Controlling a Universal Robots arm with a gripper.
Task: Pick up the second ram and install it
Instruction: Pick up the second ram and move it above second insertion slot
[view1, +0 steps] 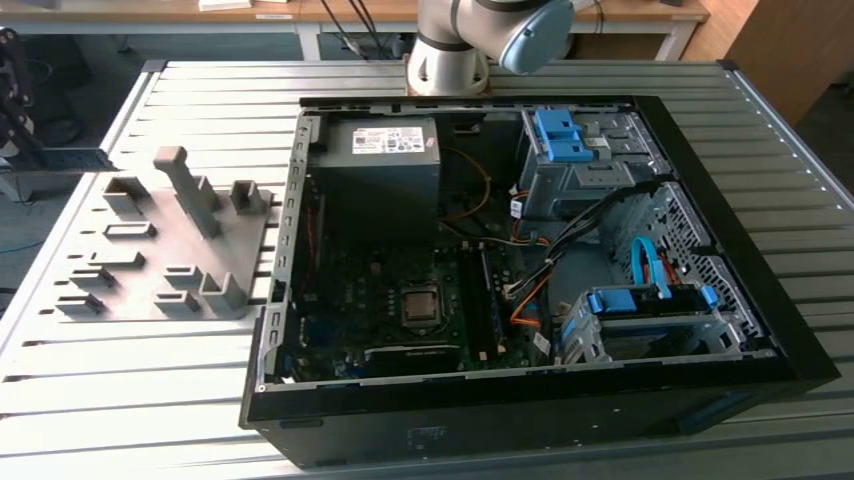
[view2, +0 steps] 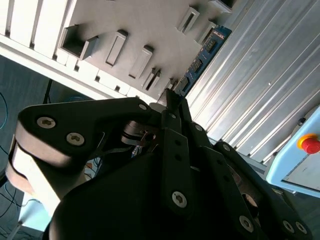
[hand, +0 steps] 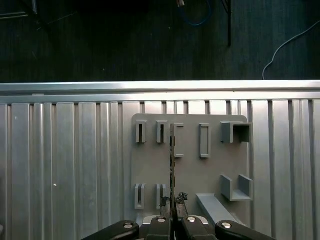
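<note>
My gripper is shut on the second ram, a thin blue-green board with small chips that sticks out past the fingertips. In the first wrist view the second ram appears edge-on as a thin dark line running out from the gripper. It hangs over the grey fixture plate, in line with the plate's row of narrow slots. It is well above the plate. The open computer case lies on the table to the exterior view's right of the fixture plate.
Upright grey blocks stand on the fixture plate. Inside the case are a power supply, blue drive cages and loose cables beside the memory slots. A red stop button sits past the slatted metal table.
</note>
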